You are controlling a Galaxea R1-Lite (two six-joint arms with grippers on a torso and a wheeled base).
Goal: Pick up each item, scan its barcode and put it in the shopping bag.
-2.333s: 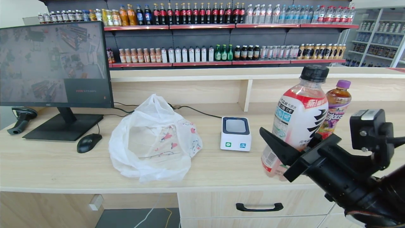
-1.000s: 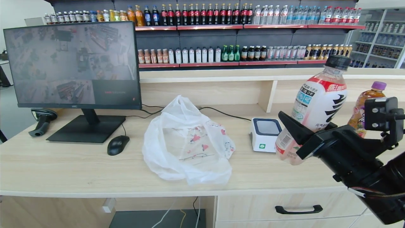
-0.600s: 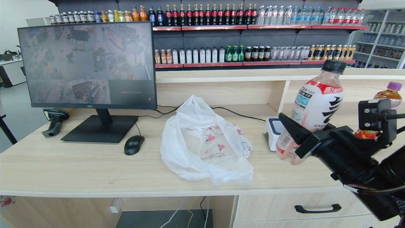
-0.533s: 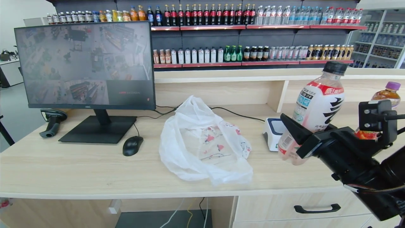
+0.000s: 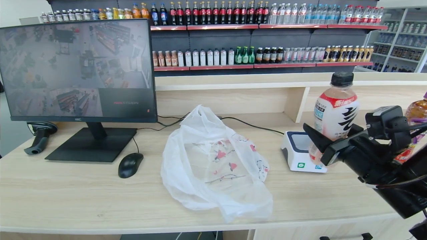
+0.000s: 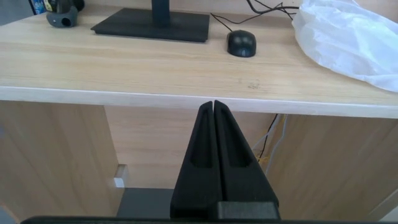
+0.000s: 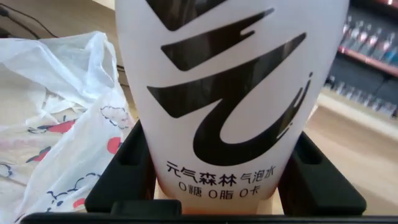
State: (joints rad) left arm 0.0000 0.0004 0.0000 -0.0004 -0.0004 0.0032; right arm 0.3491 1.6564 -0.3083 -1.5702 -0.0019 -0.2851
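Observation:
My right gripper (image 5: 330, 134) is shut on a pink drink bottle (image 5: 334, 115) with a black cap, holding it upright by its lower half. The bottle's base hangs just above the white scanner box (image 5: 297, 157) on the counter. In the right wrist view the bottle (image 7: 230, 93) sits between the black fingers (image 7: 124, 171). The white plastic shopping bag (image 5: 213, 163) lies crumpled mid-counter, left of the scanner. An amber bottle (image 5: 416, 115) stands behind my right arm. My left gripper (image 6: 214, 109) is shut and empty, below the counter's front edge.
A monitor (image 5: 76, 70) on a black stand, a mouse (image 5: 130, 165) and a handheld scanner (image 5: 38, 138) occupy the counter's left part (image 5: 83, 200). Cables run behind the bag. A raised ledge and drink shelves (image 5: 250, 55) lie beyond.
The head camera has shifted. My right gripper has carried the pink bottle from beside the scanner box to just over it, and lower. The bag has stayed put.

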